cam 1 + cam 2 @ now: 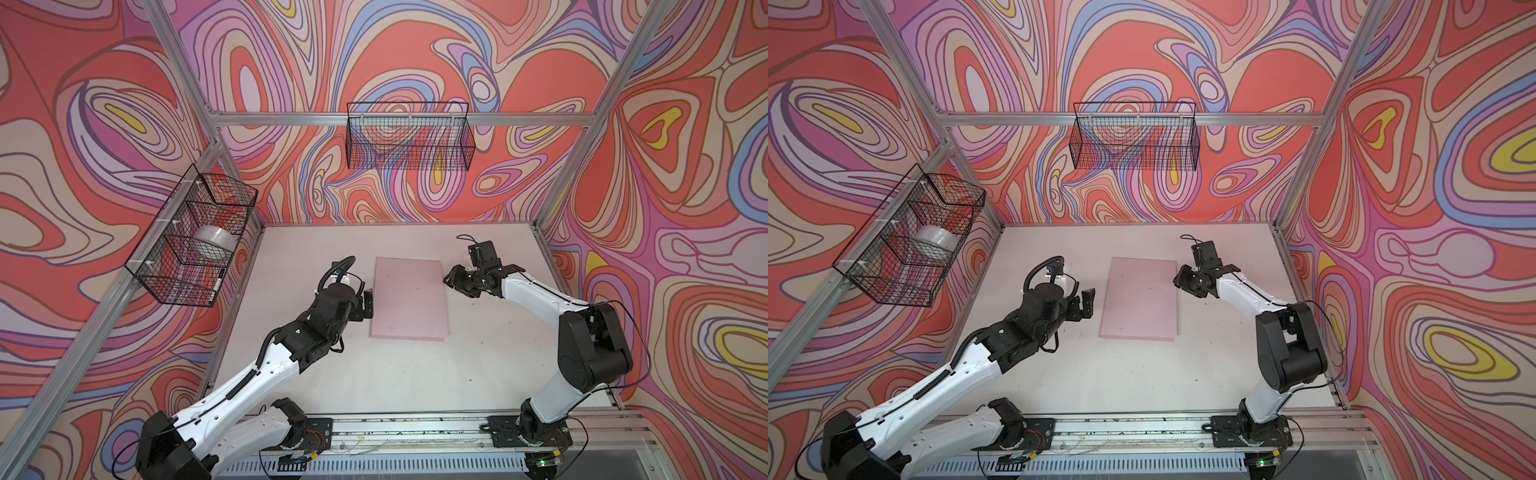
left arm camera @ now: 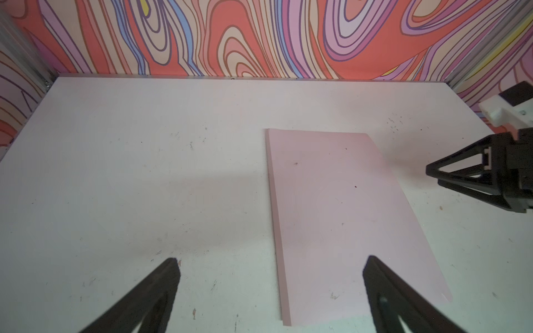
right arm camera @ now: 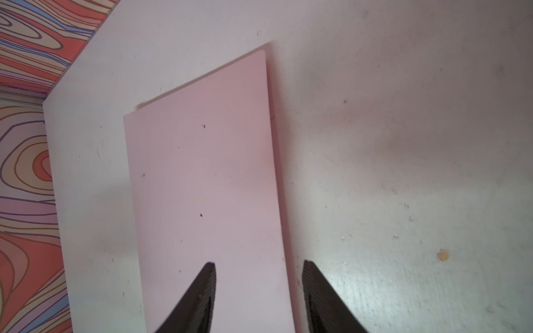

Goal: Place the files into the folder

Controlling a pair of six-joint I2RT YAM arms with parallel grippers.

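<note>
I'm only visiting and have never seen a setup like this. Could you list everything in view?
folder: one, pale pink, lying closed and flat in the middle of the table
table: one, white and scuffed, under everything
side basket: one, black wire, hung on the left wall
round object: one, white, inside the side basket; I cannot tell what it is
back basket: one, black wire, hung on the rear rail
walls: red, pink, purple and blue swirls, on three sides
arms: two, white and black, one on each side of the folder
left claw: one, black, wide open, by the folder's left edge
right claw: one, black, open, at the folder's right edge, holding nothing
</note>
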